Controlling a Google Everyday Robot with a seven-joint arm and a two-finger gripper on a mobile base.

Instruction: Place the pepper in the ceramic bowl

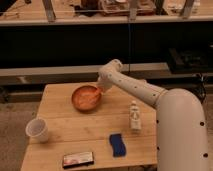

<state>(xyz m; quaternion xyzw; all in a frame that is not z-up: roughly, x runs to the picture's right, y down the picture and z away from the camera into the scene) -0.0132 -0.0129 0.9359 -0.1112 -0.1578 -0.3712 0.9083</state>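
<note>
Smooth white arm point(150, 95), dark-dotted; gripper point(98, 90) over bowl

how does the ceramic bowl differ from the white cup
The ceramic bowl is glossy orange-brown, the white cup plain white. The bowl is wide and shallow, the cup narrower and taller. The bowl sits at the table's far side with the hand at its right rim; the cup stands alone by the near left edge. Both stand upright.

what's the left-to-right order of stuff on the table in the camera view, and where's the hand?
White cup → flat packet → ceramic bowl → blue sponge → white bottle. The hand sits at the bowl's right rim.
</note>
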